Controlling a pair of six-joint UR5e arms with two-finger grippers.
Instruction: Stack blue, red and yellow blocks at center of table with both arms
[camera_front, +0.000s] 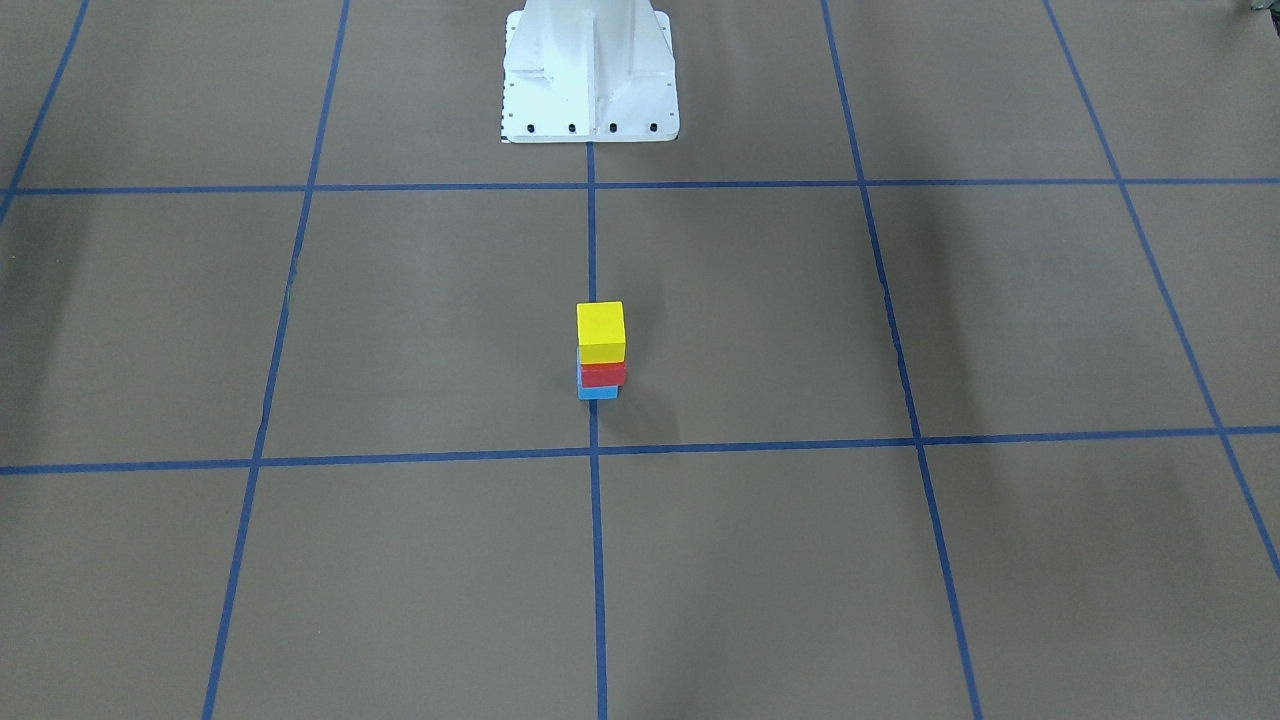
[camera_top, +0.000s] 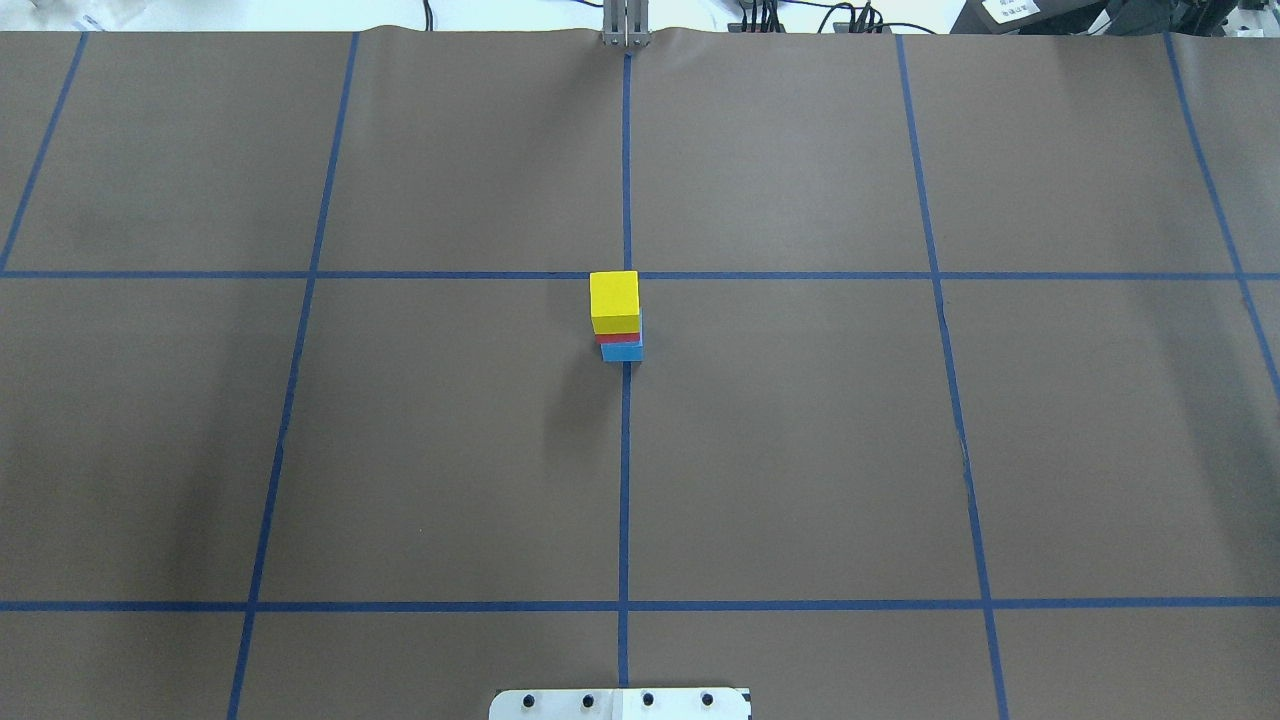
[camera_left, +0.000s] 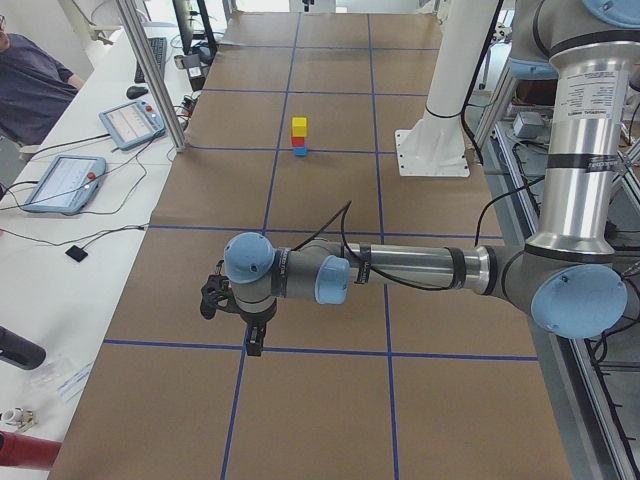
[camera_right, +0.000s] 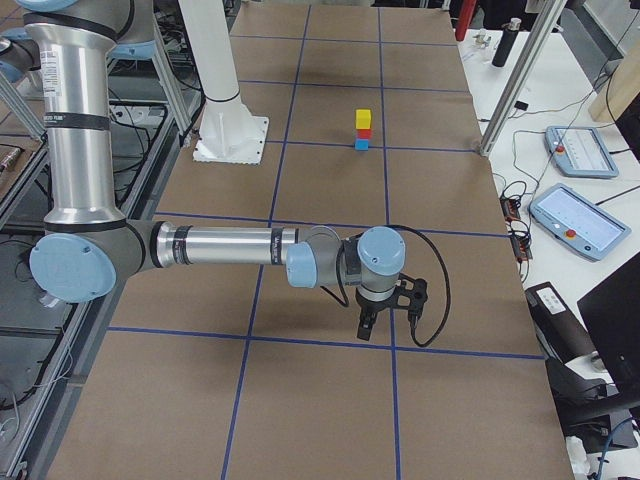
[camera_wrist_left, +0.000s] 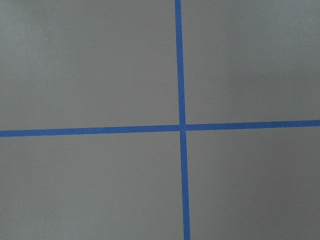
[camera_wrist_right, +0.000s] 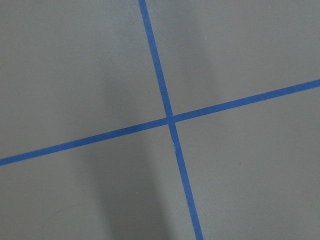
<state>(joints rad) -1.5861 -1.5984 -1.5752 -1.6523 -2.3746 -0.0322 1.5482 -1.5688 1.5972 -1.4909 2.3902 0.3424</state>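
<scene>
I see the yellow block (camera_front: 600, 325) on the red block (camera_front: 603, 374) on the blue block (camera_front: 598, 392), stacked on the centre tape line (camera_front: 592, 240) of the surface (camera_front: 400, 330); left tool (camera_left: 255, 345) and right tool (camera_right: 367, 328) hang well apart from it; how far either is open, I cannot tell.

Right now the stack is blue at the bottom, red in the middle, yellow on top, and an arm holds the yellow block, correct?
No arm holds the yellow block: the overhead view shows it free on the red block, above the blue block, no arm near. The order is right.
</scene>
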